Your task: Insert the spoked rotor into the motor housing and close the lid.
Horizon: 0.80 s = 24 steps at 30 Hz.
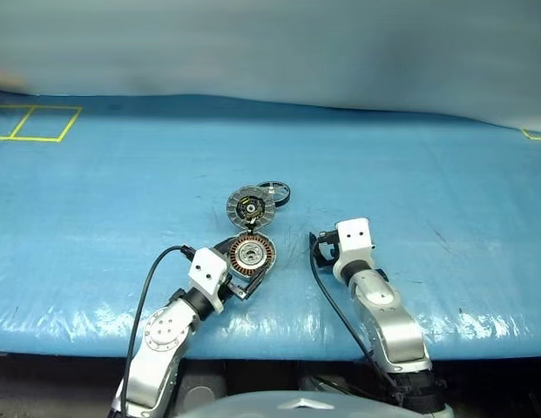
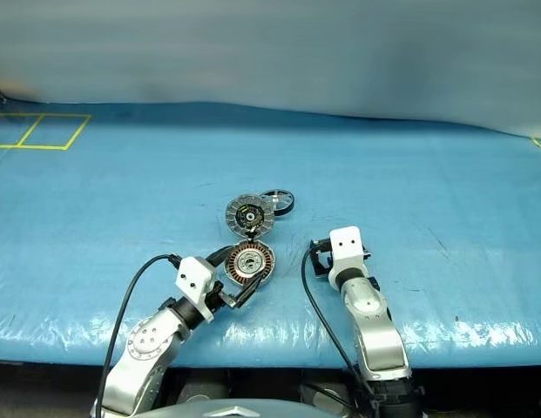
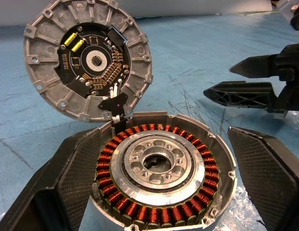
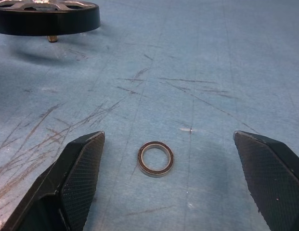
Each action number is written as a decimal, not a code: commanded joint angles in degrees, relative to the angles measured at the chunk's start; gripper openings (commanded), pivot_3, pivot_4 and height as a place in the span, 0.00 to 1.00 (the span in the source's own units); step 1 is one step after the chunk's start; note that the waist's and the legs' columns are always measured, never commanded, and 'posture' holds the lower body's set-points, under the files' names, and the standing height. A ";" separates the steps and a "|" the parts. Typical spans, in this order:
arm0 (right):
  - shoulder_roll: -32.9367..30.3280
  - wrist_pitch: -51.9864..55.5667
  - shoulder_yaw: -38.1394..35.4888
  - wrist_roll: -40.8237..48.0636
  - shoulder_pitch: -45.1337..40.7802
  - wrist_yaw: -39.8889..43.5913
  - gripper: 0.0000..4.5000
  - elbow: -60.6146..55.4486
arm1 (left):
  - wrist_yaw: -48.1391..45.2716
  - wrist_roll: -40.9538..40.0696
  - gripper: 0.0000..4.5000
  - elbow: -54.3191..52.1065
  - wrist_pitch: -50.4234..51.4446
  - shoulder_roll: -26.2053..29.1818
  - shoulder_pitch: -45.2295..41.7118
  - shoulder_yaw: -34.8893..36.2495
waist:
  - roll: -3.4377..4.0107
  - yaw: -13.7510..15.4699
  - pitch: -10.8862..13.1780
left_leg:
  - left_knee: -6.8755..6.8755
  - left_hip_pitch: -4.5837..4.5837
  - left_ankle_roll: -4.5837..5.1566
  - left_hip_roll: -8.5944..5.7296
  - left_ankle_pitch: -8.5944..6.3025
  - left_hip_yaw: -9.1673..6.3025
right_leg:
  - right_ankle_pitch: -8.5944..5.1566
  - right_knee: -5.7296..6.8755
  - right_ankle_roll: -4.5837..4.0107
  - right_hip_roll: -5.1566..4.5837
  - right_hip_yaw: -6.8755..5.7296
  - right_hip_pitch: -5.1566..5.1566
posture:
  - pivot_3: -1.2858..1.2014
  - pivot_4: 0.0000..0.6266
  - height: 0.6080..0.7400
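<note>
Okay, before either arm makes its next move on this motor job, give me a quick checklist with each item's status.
1. Round grey motor housing with copper windings sits between the open left gripper's fingers, not yet clamped: ok.
2. Finned silver-grey lid is swung open, so the housing cavity is exposed: ok.
3. Black spoked rotor lies on the blue table cover beyond the lid, not in the housing: not ok.
4. Right gripper is open and holds nothing: ok.
5. Small dark ring lies loose between the right fingers; whether it belongs in the motor: cannot tell.
</note>
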 commanded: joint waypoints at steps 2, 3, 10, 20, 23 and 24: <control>1.54 1.42 -0.51 -0.13 -1.64 -1.14 1.00 2.76 | -0.33 -0.65 0.99 -0.33 -1.60 -0.09 0.15 -0.51 | 0.00 -0.10 0.00 | -0.05 0.01 0.01 0.00 0.00 0.00 | -0.01 -0.01 -0.01 0.00 0.00 0.00 | 0.52 0.24 1.00; 1.85 1.97 -0.70 -0.34 -1.87 -1.57 1.00 3.52 | -0.33 -0.69 0.99 -0.34 -1.61 -0.08 0.18 -0.50 | 0.01 -0.16 -0.02 | -0.06 0.04 0.00 0.00 0.00 0.00 | -0.01 -0.01 -0.01 0.00 0.00 0.00 | 0.52 0.24 1.00; 1.65 4.10 -0.25 -1.28 1.23 -2.00 0.58 5.06 | 0.15 -0.64 1.00 -0.63 -1.93 -0.13 0.38 -0.21 | -0.07 0.07 -0.17 | -0.03 0.29 -0.05 -0.02 -0.03 0.00 | -0.02 -0.11 -0.02 -0.05 0.00 0.00 | 0.52 0.24 1.00; -0.70 5.90 1.24 -0.06 11.29 1.04 0.15 -3.54 | -0.43 -0.52 1.00 -0.26 -1.42 0.56 0.03 -0.63 | -0.26 0.43 -1.33 | -0.31 0.50 -0.08 -0.09 -0.28 0.07 | -0.03 -0.93 -0.01 -0.28 -0.06 0.42 | 0.52 0.24 1.00; -7.25 5.45 5.65 -0.61 12.55 7.66 0.15 -11.41 | -0.96 -0.93 1.00 -0.13 -1.65 0.65 -0.15 -0.72 | -0.16 0.39 -1.27 | -0.32 0.49 -0.08 -0.10 -0.37 0.16 | -0.04 -0.97 0.00 -0.35 -0.06 0.38 | 0.52 0.24 1.00; -9.69 5.01 7.24 -1.14 12.02 9.66 0.15 -14.09 | -1.16 -0.87 1.00 -0.07 -1.93 0.73 -0.18 -0.83 | -0.14 0.34 -1.23 | -0.32 0.49 -0.06 -0.09 -0.38 0.21 | -0.04 -0.98 0.01 -0.36 -0.06 0.35 | 0.52 0.24 1.00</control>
